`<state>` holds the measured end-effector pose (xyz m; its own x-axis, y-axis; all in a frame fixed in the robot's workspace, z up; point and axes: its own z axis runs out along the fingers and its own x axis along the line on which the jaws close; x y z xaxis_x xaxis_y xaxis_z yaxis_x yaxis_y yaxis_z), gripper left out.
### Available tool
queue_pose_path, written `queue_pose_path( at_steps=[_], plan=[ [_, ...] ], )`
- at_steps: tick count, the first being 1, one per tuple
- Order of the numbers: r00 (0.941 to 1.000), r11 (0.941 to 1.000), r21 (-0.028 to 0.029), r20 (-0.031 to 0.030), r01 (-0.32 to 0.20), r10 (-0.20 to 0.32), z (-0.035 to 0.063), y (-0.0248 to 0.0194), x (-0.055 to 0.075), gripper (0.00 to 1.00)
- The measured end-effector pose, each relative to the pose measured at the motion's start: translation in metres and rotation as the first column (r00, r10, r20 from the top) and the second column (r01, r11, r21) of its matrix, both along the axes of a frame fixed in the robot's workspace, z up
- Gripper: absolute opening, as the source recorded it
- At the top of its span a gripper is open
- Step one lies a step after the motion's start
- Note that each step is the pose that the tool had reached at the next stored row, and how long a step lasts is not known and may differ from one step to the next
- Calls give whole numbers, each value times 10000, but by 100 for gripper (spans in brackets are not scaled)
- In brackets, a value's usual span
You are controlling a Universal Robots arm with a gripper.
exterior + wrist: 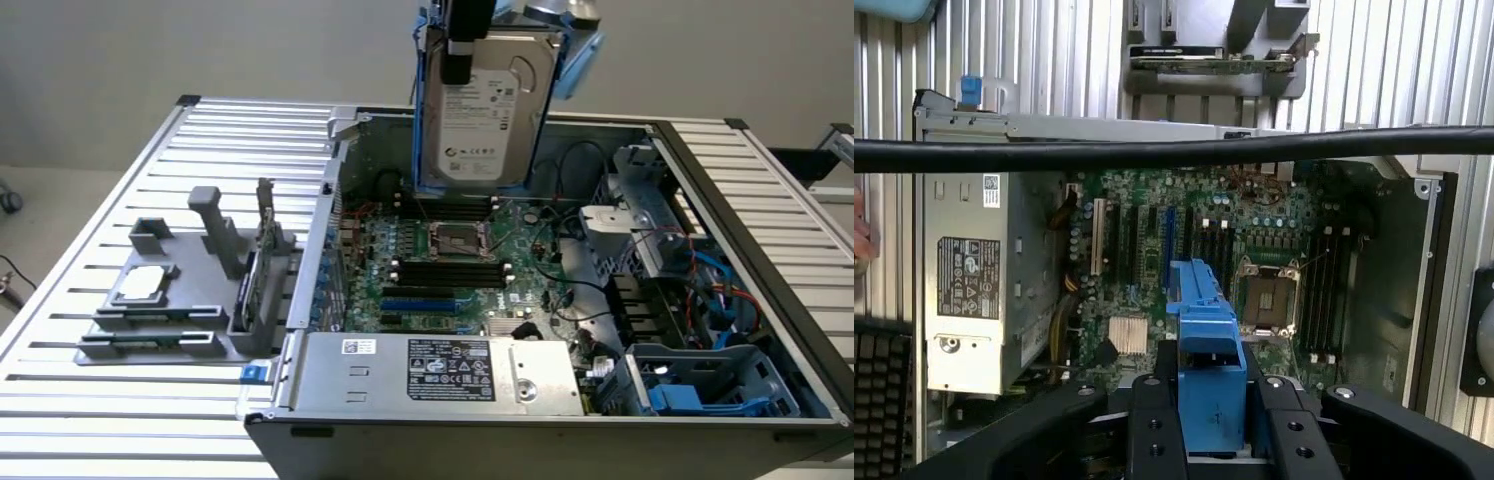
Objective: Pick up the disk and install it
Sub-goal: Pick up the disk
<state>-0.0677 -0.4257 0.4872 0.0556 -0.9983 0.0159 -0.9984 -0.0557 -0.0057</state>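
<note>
An open computer case (747, 190) lies on its side on a slatted metal table (80, 420), with its motherboard (447, 260) facing up. Above it the gripper (461, 55) is clamped on the disk (487, 110), with black fingers (1154, 420) pressing either side of the disk's blue carrier. The disk hangs on end and appears clear of the case. Its long axis runs straight down from the gripper, its white label faces the exterior view, and its lower edge is over the far part of the motherboard, near the processor socket (454, 238). A blue-railed cage (707, 385), which looks like the drive bay, sits in the case's near corner on the exterior view's right. It is well apart from the disk and lower, so the disk is not yet installed.
</note>
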Motion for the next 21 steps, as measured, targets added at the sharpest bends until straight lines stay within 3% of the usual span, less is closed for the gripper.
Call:
queue_pose_path(
  at_steps=[12, 21],
  plan=[
    [10000, 10000, 2, 1, 0, 0, -27, -148, 542, 32],
    [10000, 10000, 2, -29, 0, 0, -27, -363, 847, 32]
  ],
)
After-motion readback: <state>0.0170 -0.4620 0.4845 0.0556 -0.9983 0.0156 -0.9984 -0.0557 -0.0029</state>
